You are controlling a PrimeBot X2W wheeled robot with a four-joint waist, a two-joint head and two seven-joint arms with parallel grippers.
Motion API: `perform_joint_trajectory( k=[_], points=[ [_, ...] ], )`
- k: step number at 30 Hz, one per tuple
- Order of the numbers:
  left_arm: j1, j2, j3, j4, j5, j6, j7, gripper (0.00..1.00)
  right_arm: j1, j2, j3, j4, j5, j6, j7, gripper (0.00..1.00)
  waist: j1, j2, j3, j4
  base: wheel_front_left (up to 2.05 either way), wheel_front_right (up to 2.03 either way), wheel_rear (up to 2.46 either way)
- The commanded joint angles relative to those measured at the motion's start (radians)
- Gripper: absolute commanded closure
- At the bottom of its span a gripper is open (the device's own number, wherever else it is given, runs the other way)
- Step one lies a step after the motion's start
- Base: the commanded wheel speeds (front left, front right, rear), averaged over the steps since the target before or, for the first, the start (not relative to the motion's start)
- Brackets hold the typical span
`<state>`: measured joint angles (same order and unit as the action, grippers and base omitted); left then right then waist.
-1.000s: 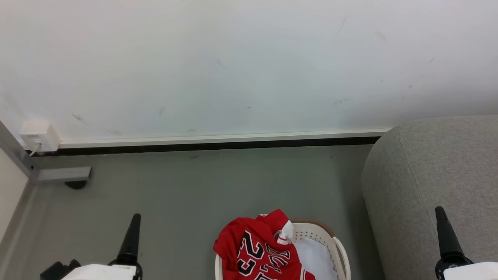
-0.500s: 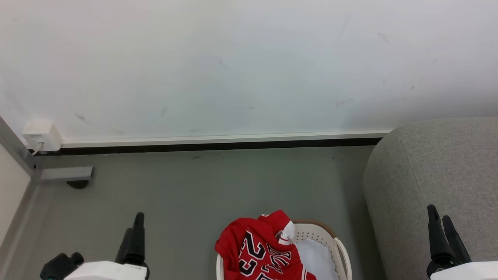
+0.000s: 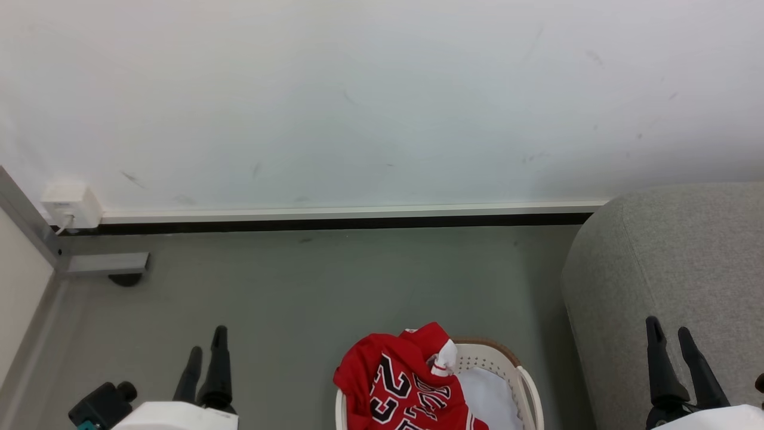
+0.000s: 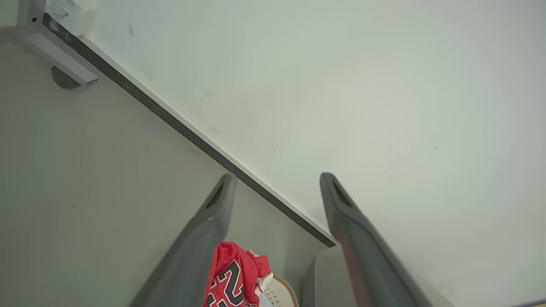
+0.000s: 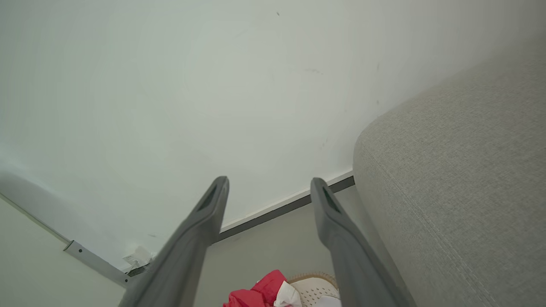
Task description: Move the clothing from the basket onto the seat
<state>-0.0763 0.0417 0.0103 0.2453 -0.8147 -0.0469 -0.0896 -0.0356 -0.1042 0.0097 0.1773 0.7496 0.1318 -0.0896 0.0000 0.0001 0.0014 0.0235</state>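
Left claw (image 3: 208, 342): fingers spread, holding nothing, poised over the bare floor (image 3: 298, 292). Right claw (image 3: 667, 327): likewise spread and empty, in front of the rounded arm of the seat (image 3: 674, 251). Between them the clothing (image 3: 400, 382) lies heaped in the basket (image 3: 529, 388), the numbered jersey draped over its left rim. The basket stands on the floor just beside the seat. Assessment: reach stage, no grasp made. The next move calls for lowering one claw onto the bunched red fabric and closing.
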Motion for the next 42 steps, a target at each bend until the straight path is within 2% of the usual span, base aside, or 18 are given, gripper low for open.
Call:
perform_joint_trajectory(
  k=[1, 30, 42],
  points=[
    [-0.003, 0.009, -0.002, -0.014, 0.039, 0.002, -0.012, 0.00, 0.000, -0.016, 0.003, -0.017, -0.033, -0.001, -0.011, 0.00, 0.0000, -0.0001, 0.000, 0.001, 0.00, 0.00, 0.00],
    [0.022, 0.010, -0.001, -0.015, 0.379, 0.004, -0.088, 0.00, 0.038, -0.029, 0.024, -0.002, -0.295, -0.001, -0.087, 0.00, 0.0000, -0.0001, -0.006, 0.007, 0.00, 0.00, 0.00],
    [0.032, 0.011, -0.022, -0.006, 0.484, -0.034, -0.115, 0.00, 0.051, -0.029, -0.002, 0.005, -0.369, -0.002, -0.115, 0.00, 0.0000, -0.0001, -0.011, 0.011, 0.00, 0.00, 0.00]
  ],
)
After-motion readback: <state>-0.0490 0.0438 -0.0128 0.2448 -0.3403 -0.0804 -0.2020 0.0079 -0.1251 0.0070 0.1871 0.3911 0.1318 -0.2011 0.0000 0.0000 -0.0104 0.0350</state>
